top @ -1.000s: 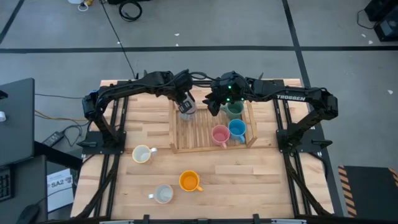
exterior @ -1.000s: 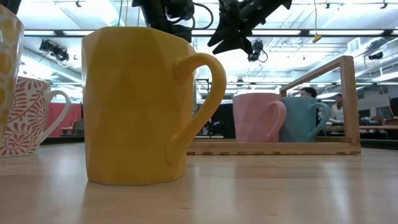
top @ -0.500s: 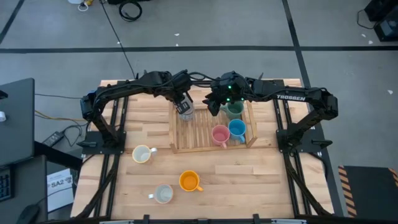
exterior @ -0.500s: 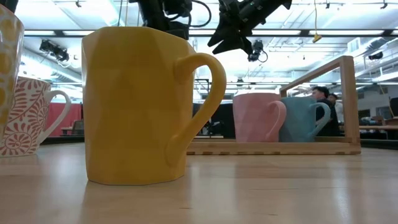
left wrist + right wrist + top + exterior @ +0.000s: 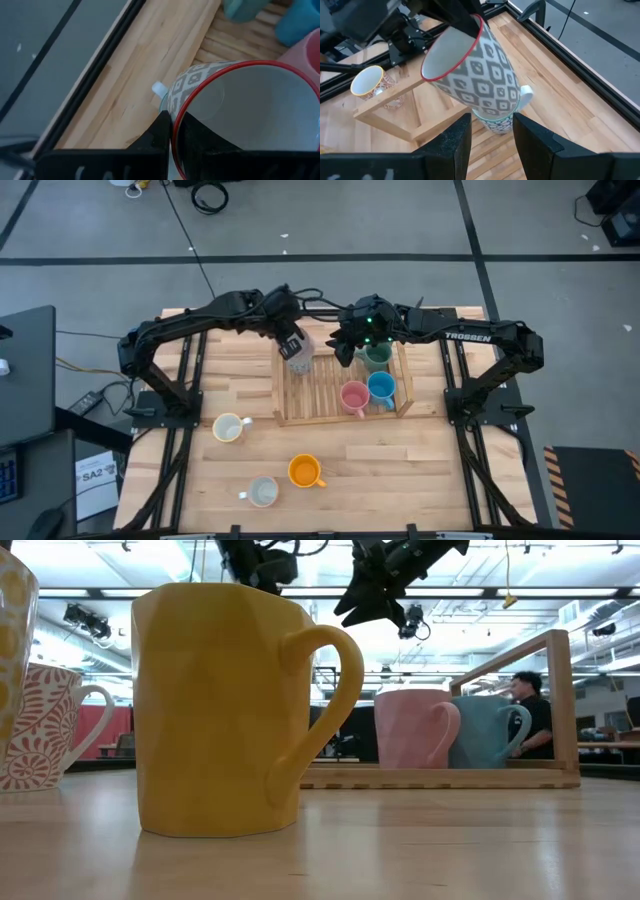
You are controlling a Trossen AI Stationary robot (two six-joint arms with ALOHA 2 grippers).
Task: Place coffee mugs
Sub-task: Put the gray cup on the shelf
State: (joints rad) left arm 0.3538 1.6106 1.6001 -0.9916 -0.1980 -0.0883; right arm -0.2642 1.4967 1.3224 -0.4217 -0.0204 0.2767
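Observation:
My left gripper (image 5: 294, 345) is shut on a whitish-grey patterned mug with a red rim (image 5: 470, 65), held tilted over the far-left corner of the slatted wooden tray (image 5: 300, 418). Right under it a second patterned mug (image 5: 496, 121) stands in the tray. My right gripper (image 5: 492, 119) is open and hovers beside the dark green mug (image 5: 378, 357), its fingers pointing at the held mug. The pink mug (image 5: 353, 396) and the blue mug (image 5: 381, 388) stand in the tray. The cream mug (image 5: 228, 427), the orange mug (image 5: 303, 471) and a whitish-grey mug (image 5: 262, 492) stand on the table. My left gripper (image 5: 172, 122) pinches the held mug's red rim (image 5: 176, 112), one finger inside the mug and one outside on the patterned wall. The fingers come from above, slanting. The mug is tilted, mouth toward the table's left; whether its base touches the mug under it, I cannot tell.
The tray's raised wooden frame (image 5: 560, 690) surrounds the mugs inside it. The orange mug (image 5: 220, 710) stands close before the low camera, with a red-patterned mug (image 5: 40, 725) beside it. A person (image 5: 525, 715) shows in the room behind. Bare table lies right of the orange mug.
My left gripper has risen a little with the red-rimmed mug and the arm's elbow has swung toward the table's left edge. The mug now sits more tilted. A person has moved a little in the room behind.

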